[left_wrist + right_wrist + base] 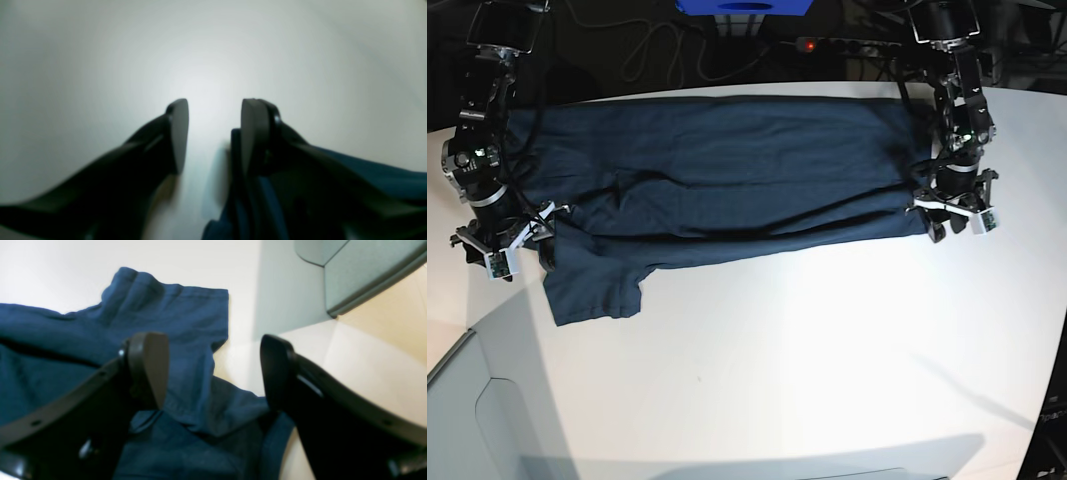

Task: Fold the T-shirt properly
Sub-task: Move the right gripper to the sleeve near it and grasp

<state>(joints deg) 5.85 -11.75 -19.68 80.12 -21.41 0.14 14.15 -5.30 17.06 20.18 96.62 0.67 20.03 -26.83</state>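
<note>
T-shirt [727, 180] lies spread lengthwise across the white table [827, 350]. Left gripper [213, 133] stands at one end, jaws parted, fabric against one finger only, nothing pinched. Right gripper [213, 370] stands at the other end, jaws wide apart over a sleeve [592, 290], fabric between them ungripped.

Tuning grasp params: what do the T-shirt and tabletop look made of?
T-shirt: soft woven or knit fabric, likely cotton; matte navy, with wrinkles and stitched sleeve hem. Tabletop: smooth hard white surface, maybe laminate; faint sheen, sharp shadows.
</note>
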